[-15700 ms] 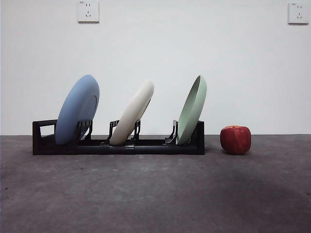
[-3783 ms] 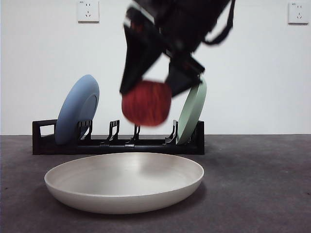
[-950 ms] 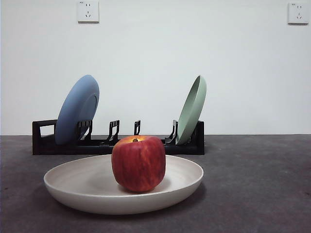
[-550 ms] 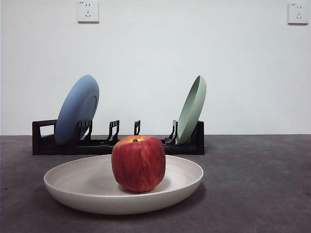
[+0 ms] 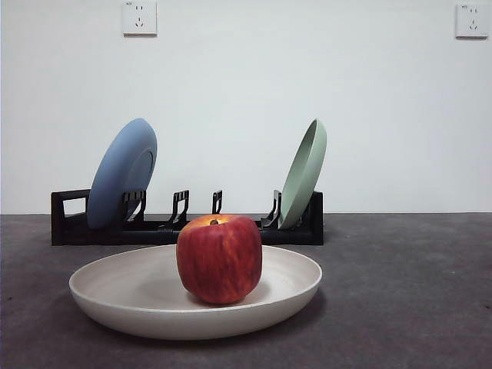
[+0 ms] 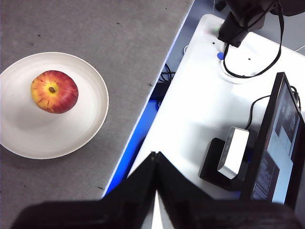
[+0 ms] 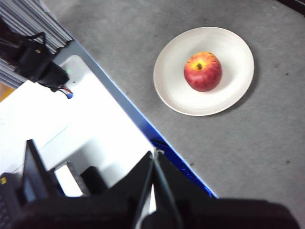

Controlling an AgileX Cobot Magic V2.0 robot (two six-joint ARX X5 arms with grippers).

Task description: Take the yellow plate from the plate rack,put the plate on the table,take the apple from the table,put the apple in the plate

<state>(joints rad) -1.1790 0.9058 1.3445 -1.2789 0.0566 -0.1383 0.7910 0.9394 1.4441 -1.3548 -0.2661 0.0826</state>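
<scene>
A blue plate [image 5: 122, 173] and a green plate [image 5: 303, 174] stand tilted. Two sockets [image 5: 139, 17] are on the white wall [image 5: 231, 92].

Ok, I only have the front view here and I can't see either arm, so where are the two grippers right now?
Observer: The left gripper is off to the side over the white desk beside the table, jaws shut and empty.
Operator: And the right one?
Observer: The right gripper is also pulled back over the table's edge, jaws shut, holding nothing.
Operator: Is the apple centred in the plate?
Observer: From above, the apple sits stem up, a bit off centre in the yellow plate, well inside the rim.
Operator: Anything else lying near the plate?
Observer: Nothing shows on the table around it in either wrist view.
</scene>
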